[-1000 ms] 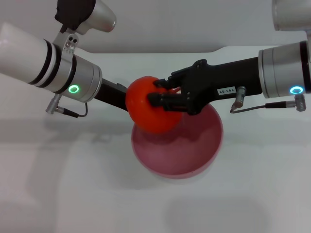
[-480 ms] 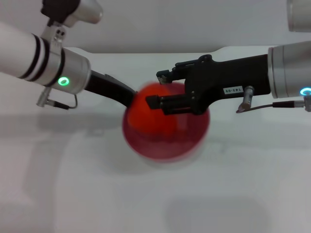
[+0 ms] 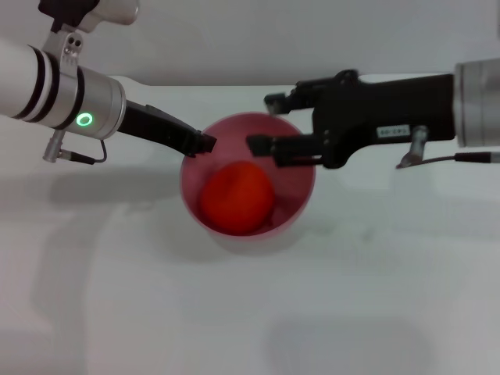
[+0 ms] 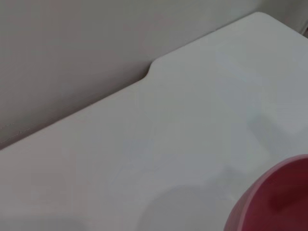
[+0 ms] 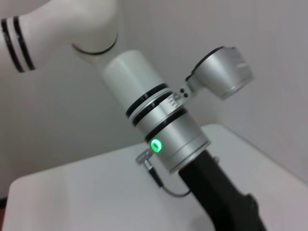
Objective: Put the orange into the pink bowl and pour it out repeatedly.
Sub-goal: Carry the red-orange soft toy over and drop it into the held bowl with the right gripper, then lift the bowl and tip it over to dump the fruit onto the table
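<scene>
White tabletop [image 3: 375, 297] fills the lower frame of the head view, grey wall behind at the top. Centre frame, the pink bowl [image 3: 301, 199] is seen held at its upper-left rim by the left gripper [image 3: 205, 144], which is judged clamped on that rim, though the fingertips are only partly resolved. The orange [image 3: 236, 198] is seen inside the bowl, low in the well, touching the bowl floor. The right gripper [image 3: 262, 123] is placed over the bowl's upper-right rim, fingers apart, nothing held between them, the orange released beneath it.

In the left wrist view only a slice of pink rim [image 4: 274, 202] is shown at lower right over bare table; own fingers not visible. In the right wrist view the left arm [image 5: 163, 130] is shown, no bowl.

Risks, as judged: bowl is gripped on one side only, so a slip or twist at the rim is possible when tipped; orange could be rolled off the table on pouring; right fingers hanging over the rim could be struck by a lifted bowl
</scene>
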Tool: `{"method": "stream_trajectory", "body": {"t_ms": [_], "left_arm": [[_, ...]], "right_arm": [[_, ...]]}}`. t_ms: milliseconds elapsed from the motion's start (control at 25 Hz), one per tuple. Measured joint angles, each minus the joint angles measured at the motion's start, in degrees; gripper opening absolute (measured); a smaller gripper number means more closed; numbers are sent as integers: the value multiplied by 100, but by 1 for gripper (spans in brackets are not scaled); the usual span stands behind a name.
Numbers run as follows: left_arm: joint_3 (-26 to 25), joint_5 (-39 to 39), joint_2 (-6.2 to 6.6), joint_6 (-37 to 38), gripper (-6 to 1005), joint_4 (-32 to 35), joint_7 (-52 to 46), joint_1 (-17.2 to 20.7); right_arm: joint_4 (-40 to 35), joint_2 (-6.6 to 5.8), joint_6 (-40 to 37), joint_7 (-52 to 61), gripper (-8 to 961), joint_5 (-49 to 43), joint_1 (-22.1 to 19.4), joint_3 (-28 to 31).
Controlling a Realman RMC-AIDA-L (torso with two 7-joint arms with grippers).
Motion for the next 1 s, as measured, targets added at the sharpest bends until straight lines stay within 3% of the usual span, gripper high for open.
{"method": "stream_trajectory", "body": {"t_ms": [160, 480, 760, 1000], "left_arm": [[38, 3, -37, -242, 43, -5, 21, 28], [543, -32, -89, -1052, 43, -59, -4, 67], [1528, -286, -118, -2243, 44, 76, 45, 216], [2786, -408, -116, -3840, 44, 588, 64, 650]], "right_arm": [[213, 6, 291, -848, 634, 963, -313, 173], [1624, -35, 119, -4780, 634, 4984, -1329, 90], [3364, -34, -1043, -6342, 635, 6637, -1351, 49], [4263, -35, -1700, -6754, 634, 7438, -1322, 81]]}}
